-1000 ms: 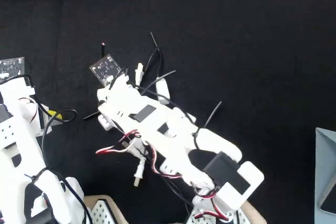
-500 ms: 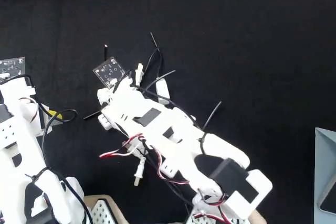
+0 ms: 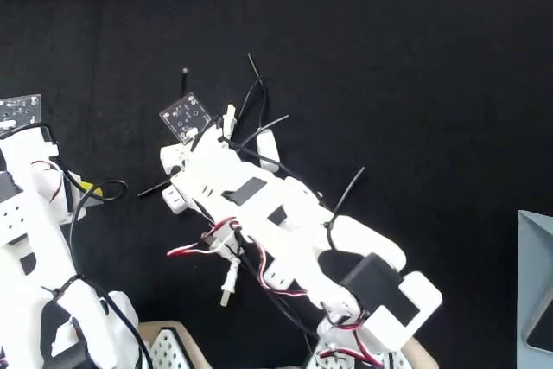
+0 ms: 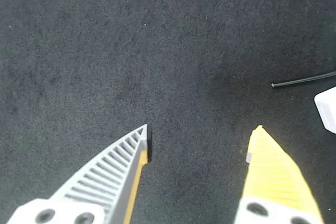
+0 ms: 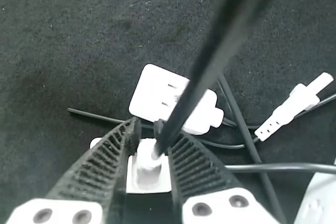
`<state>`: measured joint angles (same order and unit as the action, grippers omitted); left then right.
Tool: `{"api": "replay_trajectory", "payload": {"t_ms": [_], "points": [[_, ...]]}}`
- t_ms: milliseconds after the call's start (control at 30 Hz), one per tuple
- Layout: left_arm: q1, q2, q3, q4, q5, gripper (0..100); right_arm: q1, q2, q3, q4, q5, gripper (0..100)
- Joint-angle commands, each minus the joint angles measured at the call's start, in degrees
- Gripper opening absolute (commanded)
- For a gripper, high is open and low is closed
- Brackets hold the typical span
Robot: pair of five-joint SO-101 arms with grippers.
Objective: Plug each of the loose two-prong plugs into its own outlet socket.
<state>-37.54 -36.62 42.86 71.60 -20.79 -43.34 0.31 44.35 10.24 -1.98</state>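
Left gripper [image 4: 202, 129] first: I hold it wide, its grey and yellow fingers well apart, with nothing between them but the black cloth [image 4: 105, 35] beneath. Off past the yellow finger lies the free end of a thin black wire [image 4: 304, 80], apart from me. As I judge it, this hand has no part in the step in hand.

Right gripper [image 5: 147, 129] is where the work is. I have it narrow, pinched on a white plug [image 5: 146, 170], whose black cord [image 5: 220, 40] rises from between my fingers and runs off above what lies ahead. Under the plug sits a pale square piece [image 5: 134, 186]; I cannot tell whether it is a socket or part of the plug. Just beyond my fingertips a white socket block [image 5: 152, 90] lies flat on the cloth, two slots showing on its face, apart from the plug. Farther out, to one side of the block, a second plug [image 5: 291, 106] lies loose among black cords. From above, a third plug [image 3: 229, 280] lies beside my right arm, well behind the fingertips.

I judge this to be the align-and-insert step for one plug, with the others not yet taken up. The next move calls for bringing the prongs over the two slots, turning my wrist to match them, and pressing straight in. My fingers hide the prongs, so I cannot tell how they are turned. The block looks loose and may slide under the push.
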Motion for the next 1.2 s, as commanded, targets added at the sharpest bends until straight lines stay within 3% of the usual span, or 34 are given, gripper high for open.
{"api": "replay_trajectory", "payload": {"t_ms": [0,867,1167], "points": [[-0.7,-1.4,-0.6,-0.3,0.1,30,-0.4,0.3,0.0,-0.7,0.0,1.1],[0.7,-1.4,-1.9,-0.2,0.3,30,-1.9,2.3,-0.3,-0.6,3.1,1.1],[6.5,-1.4,-9.5,-0.4,10.9,31,-1.9,-14.1,2.3,5.3,3.1,1.1]]}}
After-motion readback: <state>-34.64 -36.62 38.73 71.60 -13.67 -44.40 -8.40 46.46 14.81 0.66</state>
